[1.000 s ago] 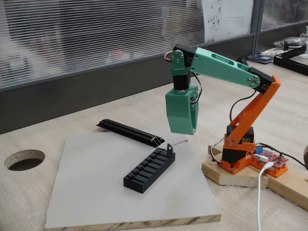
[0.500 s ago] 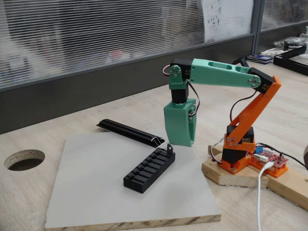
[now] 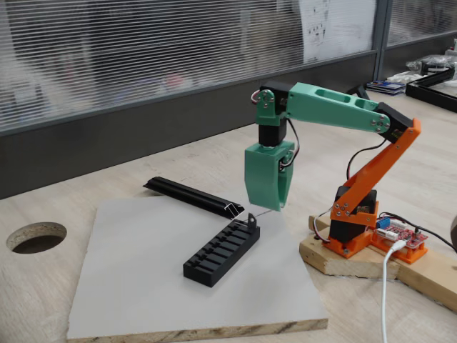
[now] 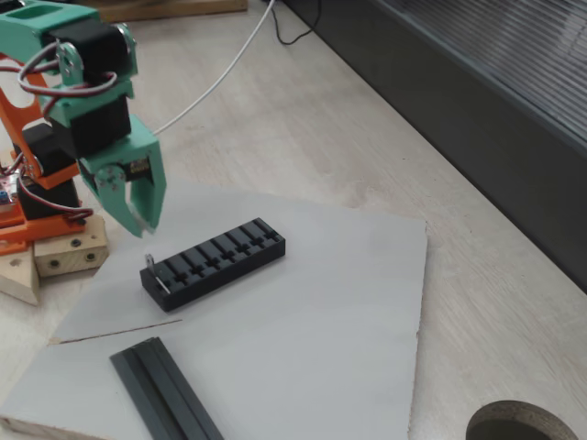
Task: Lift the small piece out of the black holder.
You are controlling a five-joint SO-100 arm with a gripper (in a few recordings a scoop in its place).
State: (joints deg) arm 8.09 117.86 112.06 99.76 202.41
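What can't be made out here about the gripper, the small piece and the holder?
- Gripper: the green shell hides the fingertips in a fixed view; the other shows a slight gap, so open or shut is unclear.
- Small piece: too small in both fixed views to read its shape or how it sits in the end slot.
- Black holder: slot depth is lost in the matte black.
- Black rail: cut off by the bottom edge.

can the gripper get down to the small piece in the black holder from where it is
Probably yes. The gripper hangs just above the small piece standing at the near end of the black holder, with nothing between them.
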